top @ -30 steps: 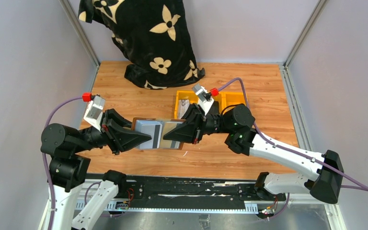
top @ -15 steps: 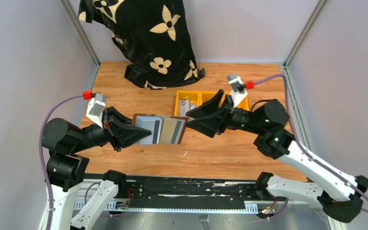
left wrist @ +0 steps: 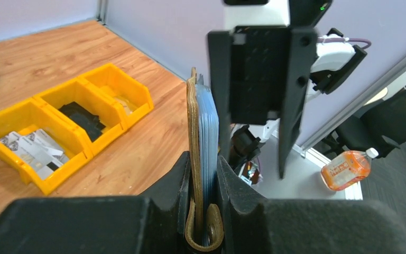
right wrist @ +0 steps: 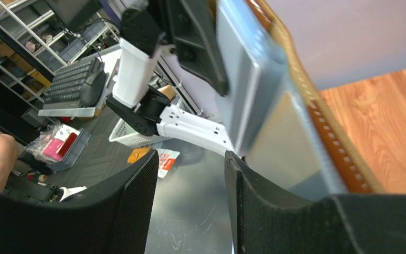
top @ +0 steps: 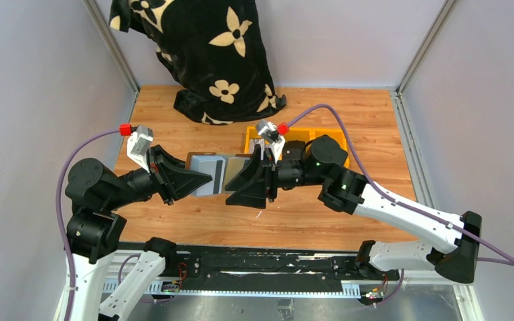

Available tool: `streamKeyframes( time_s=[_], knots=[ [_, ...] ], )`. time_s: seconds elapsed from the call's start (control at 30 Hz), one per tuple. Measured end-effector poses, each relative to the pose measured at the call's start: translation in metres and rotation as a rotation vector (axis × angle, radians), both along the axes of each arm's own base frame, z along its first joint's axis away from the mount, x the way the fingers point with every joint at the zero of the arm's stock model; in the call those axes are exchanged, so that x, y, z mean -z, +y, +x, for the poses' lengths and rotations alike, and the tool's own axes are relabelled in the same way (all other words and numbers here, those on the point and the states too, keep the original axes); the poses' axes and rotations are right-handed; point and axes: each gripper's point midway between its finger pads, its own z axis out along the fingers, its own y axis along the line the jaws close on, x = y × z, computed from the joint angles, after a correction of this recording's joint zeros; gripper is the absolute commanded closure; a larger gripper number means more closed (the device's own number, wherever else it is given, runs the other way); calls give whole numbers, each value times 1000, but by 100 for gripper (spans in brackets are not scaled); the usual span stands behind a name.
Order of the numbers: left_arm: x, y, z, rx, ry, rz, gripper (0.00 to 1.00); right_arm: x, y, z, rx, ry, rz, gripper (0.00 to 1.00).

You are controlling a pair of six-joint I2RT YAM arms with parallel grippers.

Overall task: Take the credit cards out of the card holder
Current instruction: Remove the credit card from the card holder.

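My left gripper (top: 204, 179) is shut on the left end of the brown card holder (top: 235, 167) and holds it up off the table. In the left wrist view the card holder (left wrist: 193, 132) stands edge-on between the fingers (left wrist: 177, 177), with a blue-grey stack of credit cards (left wrist: 208, 127) in it. My right gripper (top: 237, 185) is open at the holder's right end. In the right wrist view nothing lies between the fingers (right wrist: 132, 201); the holder's silvery sleeve (right wrist: 277, 143) sits just beyond one finger. Several loose cards (left wrist: 31, 151) lie in a yellow bin.
A row of yellow bins (left wrist: 92, 84) stands on the wooden table behind the right arm; one holds a black object (left wrist: 84, 117). A black blanket with cream flowers (top: 201, 53) hangs at the back. Grey walls close in both sides.
The right gripper opened, swung out to the right over the bins, then came back to the holder's right end. The left gripper kept its hold and shifted slightly.
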Motion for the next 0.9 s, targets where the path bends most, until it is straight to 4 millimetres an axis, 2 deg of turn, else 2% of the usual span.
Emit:
streamKeyframes(
  time_s=[0.07,0.17,0.47,0.6,0.73,0.9],
  knots=[
    [-1,-1,-3,19,7,-4,97,11,8,1,-15,14,-31,48],
    [-2,-3,-8,48,17,-13,97,15,10,1,-26,17,-39,48],
    [-9,-7,-17,109,21,-47,95,5,14,-4,-79,12,-19,55],
    [-10,-7,-20,118,10,-47,91,6,18,-6,-104,30,-17,65],
    [-9,-7,-21,121,-1,-47,89,10,24,-4,-111,56,-32,80],
    [-4,-6,-19,102,-22,-44,89,17,32,6,-80,135,-76,77]
  ],
)
